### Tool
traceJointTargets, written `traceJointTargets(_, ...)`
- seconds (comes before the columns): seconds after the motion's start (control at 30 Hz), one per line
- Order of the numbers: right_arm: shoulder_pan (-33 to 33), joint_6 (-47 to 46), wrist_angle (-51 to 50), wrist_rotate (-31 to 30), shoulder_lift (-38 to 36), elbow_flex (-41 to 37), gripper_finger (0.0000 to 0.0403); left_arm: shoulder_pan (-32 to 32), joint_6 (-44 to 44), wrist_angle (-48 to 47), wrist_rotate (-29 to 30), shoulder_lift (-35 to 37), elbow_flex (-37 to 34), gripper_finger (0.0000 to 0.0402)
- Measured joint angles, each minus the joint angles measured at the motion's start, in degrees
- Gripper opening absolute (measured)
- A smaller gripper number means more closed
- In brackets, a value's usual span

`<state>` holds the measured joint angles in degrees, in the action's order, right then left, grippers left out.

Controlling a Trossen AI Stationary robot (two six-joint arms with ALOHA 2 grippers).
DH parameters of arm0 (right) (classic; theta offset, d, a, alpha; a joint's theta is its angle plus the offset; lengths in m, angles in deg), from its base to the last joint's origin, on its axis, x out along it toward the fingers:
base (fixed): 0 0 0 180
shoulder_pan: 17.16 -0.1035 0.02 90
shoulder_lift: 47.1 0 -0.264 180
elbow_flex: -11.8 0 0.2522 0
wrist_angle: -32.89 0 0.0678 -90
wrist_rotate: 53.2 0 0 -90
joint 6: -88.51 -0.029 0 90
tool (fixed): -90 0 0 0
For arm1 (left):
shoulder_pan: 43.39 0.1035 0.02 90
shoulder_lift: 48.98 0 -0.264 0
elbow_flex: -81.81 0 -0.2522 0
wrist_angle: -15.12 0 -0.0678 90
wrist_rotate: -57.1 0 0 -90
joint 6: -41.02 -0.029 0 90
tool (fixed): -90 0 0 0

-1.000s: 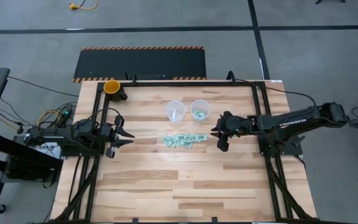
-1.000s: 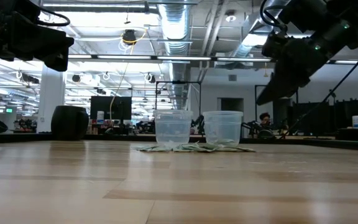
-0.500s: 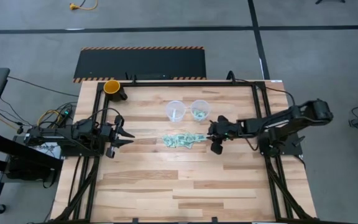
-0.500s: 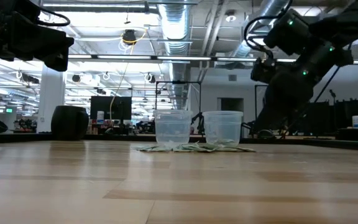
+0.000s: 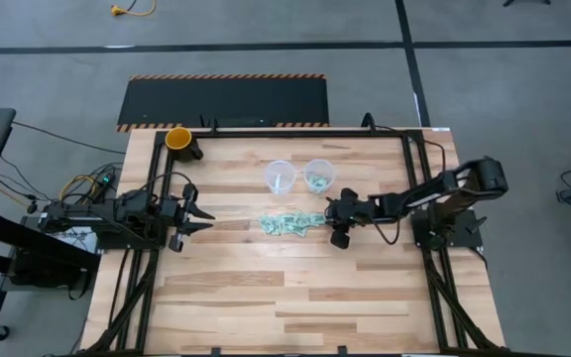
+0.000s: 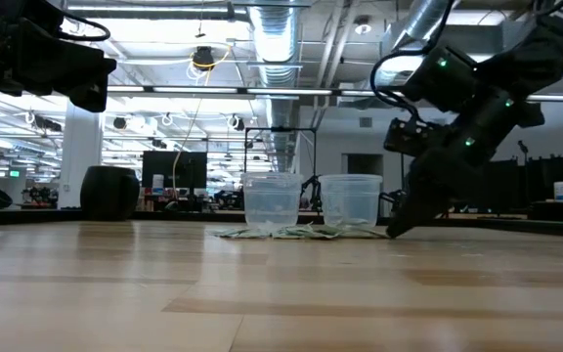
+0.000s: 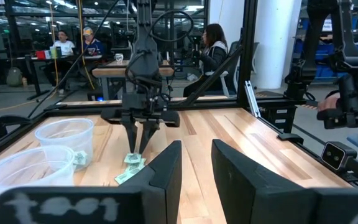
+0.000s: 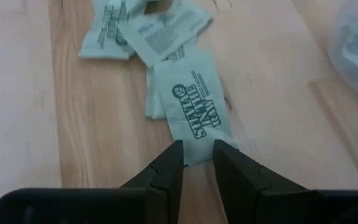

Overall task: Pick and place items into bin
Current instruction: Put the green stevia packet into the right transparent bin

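Observation:
Several small pale green-and-white packets lie flat in a pile [image 5: 290,223] at mid-table, just near of two clear plastic cups. The right cup [image 5: 319,176] holds a few packets; the left cup [image 5: 280,177] looks nearly bare. My right gripper [image 5: 333,226] is down at the pile's right end, pointing steeply down [image 7: 137,151]. It is open by a narrow gap [image 8: 197,149], and its tips stand on either side of one printed packet's [image 8: 191,106] end. My left gripper [image 5: 204,218] waits open at the table's left edge. My right gripper's fingertips [image 8: 174,152] stand at the end [image 8: 197,140] of the printed packet that lies nearest the arm, coming from above and from the table's right. The packet lies flat on the wood. I cannot tell whether the tips touch it.
A black cup with a yellow-orange inside [image 5: 178,138] stands at the far left corner. A black frame rail [image 5: 266,131] runs along the table's far edge and sides. Bare wood [image 5: 285,288] spreads over the near half. People sit at desks beyond the table in the left wrist view.
My right gripper has moved toward the table's left and down, from above and right of the cups to the table top at the pile's right end. Its arm has stretched out. The packets and cups have stayed put.

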<state>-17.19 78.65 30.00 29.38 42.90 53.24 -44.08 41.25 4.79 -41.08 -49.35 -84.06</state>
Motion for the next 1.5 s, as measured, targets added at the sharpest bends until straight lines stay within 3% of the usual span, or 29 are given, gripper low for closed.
traceJointTargets(0.33, -0.35, -0.04, 2.60, -0.70, 4.22, 0.28, 0.0075, 0.02, 0.00, 0.00, -0.01, 0.01, -0.01, 0.0077)
traceJointTargets(0.63, -0.27, -2.14, 2.25, 0.14, 2.28, -0.22, 0.0006, 0.02, 0.00, 0.00, -0.01, 0.00, 0.00, 0.0077)
traceJointTargets(0.93, -0.33, -2.29, 6.28, 0.30, 2.05, -0.45, 0.0018, 0.02, 0.00, 0.01, -0.01, -0.01, 0.00, 0.0077)
traceJointTargets(1.33, 0.54, -0.08, 8.51, -0.30, -8.15, 2.57, 0.0008, 0.00, 0.00, -0.01, 0.01, 0.00, 0.00, 0.0077)
traceJointTargets(1.5, 3.36, 2.62, 7.33, -4.09, -13.68, 4.88, 0.0002, 0.02, 0.00, 0.01, 0.01, -0.01, 0.00, 0.0077)
